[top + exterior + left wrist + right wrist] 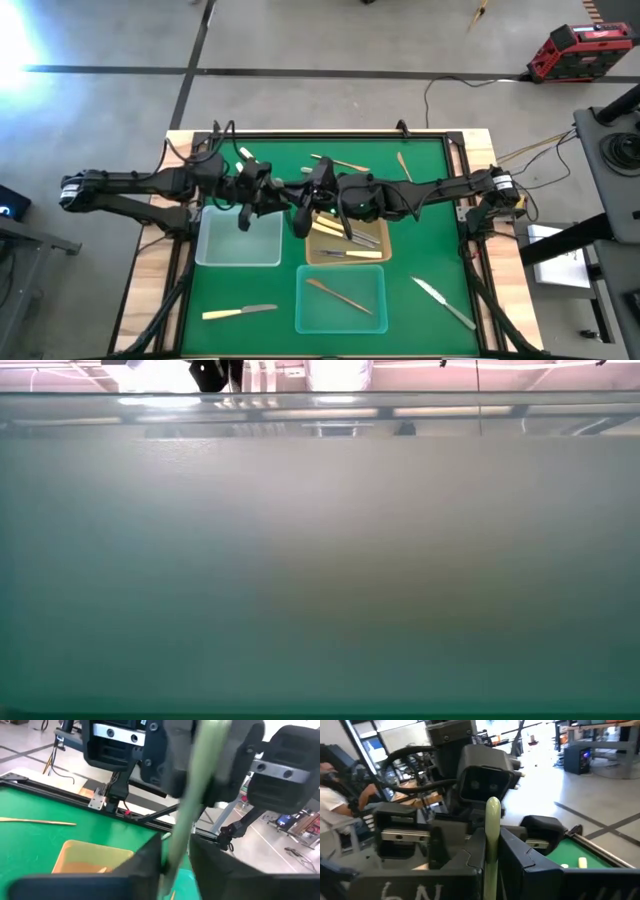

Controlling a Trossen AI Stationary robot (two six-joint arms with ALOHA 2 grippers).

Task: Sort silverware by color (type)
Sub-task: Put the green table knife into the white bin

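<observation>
Low view is fogged out by a translucent wall, nothing legible. Above the gap between the clear left tray and the tan tray (pixel 375 255), both grippers meet on one cream-handled piece (pixel 492 835): right gripper (pixel 492 865) clamped on it, left gripper (pixel 175 865) fingers around the same handle, piece standing on end. Other silverware lies near the tan tray: cream-handled knife (pixel 240 313), silver knife (pixel 443 302), with the teal tray (pixel 430 210) between.

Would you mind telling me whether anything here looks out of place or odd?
Yes: both grippers, left gripper and right gripper, pinch the same cream-handled piece mid-air over the table's middle. The low view is also entirely fogged out, apparently by a translucent tray.
</observation>
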